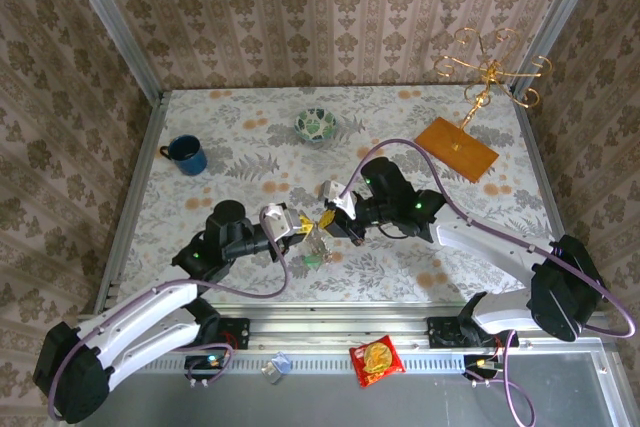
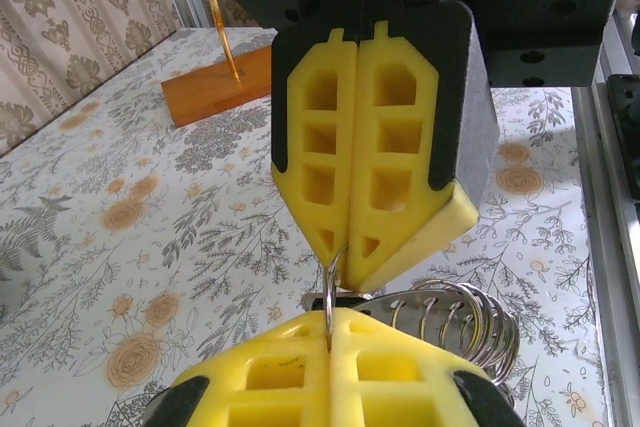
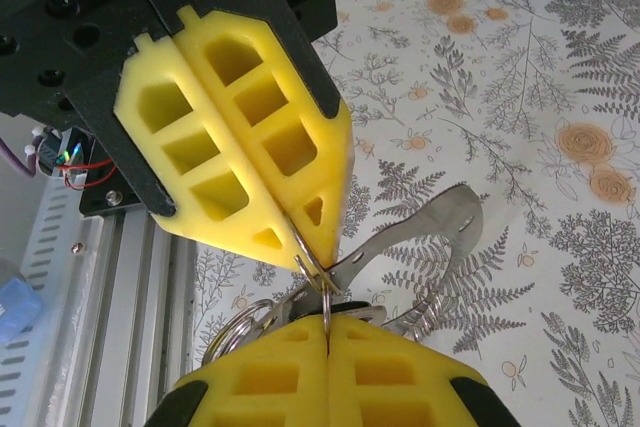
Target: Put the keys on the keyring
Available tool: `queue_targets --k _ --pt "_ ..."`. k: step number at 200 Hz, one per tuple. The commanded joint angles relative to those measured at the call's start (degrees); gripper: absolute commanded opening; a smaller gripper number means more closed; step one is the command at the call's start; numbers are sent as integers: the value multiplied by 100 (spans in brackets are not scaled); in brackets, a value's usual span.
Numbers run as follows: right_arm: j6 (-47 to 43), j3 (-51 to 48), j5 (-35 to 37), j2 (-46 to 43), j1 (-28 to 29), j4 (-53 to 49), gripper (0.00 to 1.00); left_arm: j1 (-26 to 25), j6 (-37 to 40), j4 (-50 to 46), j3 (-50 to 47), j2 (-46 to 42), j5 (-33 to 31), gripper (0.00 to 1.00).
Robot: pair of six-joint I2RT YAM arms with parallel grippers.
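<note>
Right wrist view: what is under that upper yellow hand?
A small metal ring sits pinched at the left hand's tip, with a curved metal clip and wire rings below. The right hand covers how they join.

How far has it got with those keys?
Nothing looks finished yet. In hand: the left gripper and right gripper, tip to tip, each pinch one thin metal ring, with a bunch of silver rings beside it. Left: getting keys on; I cannot tell whether any is threaded.

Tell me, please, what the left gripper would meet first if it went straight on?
Probably the right gripper, tip to tip just ahead; both pinch the thin ring between them.
</note>
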Motion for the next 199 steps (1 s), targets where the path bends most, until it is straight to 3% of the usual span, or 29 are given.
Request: queue_targets --k 1,77,91,118,199 --pt "125 233 147 152 -105 -237 0 8 15 340 -48 -181 83 0" --pt "142 485 -294 621 -113 -320 0 -183 201 613 -99 -155 -80 0" --pt "146 355 -189 491 -134 -170 16 -192 168 636 -119 -155 -82 0" --pt "128 -119 -56 -36 -213 449 30 -194 10 820 -224 -155 -30 0" --pt "-256 -994 -7 -881 -348 1611 35 -192 -413 1421 -404 45 324 0"
